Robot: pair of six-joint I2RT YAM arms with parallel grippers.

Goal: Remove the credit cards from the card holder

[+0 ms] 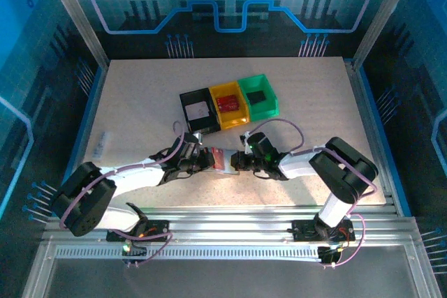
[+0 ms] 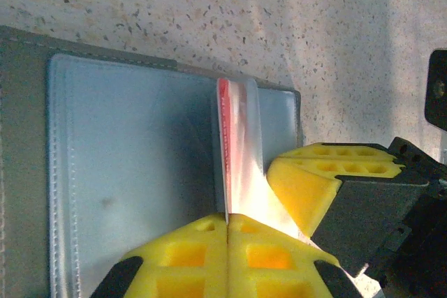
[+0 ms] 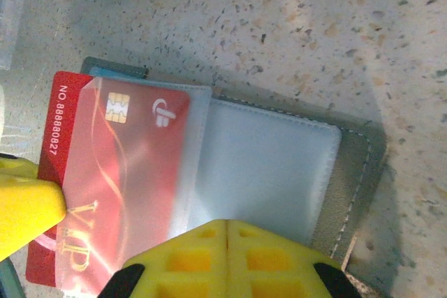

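Card holder (image 3: pixel 279 165): lies open on the table (image 1: pixel 140 102), between your grippers.
Left gripper (image 2: pixel 227 222): fingers closed on the red credit card (image 3: pixel 133 172), which is partly drawn out.
Right gripper (image 3: pixel 227 232): fingers closed, seemingly pinning the card holder still.

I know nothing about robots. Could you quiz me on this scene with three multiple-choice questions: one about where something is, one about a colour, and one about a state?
1. Where does the grey card holder lie?
A) on a shelf
B) open on the table
C) in a drawer

2. What colour is the card with the chip?
A) blue
B) red
C) green

3. How does that card sit?
A) fully tucked away
B) lying free, apart from the holder
C) partly slid out of its see-through sleeve

Answers:
1 B: the wrist views show it spread open on the speckled tabletop.
2 B: it is red with gold "VIP" lettering.
3 C: its numbered edge sticks out past the sleeve.
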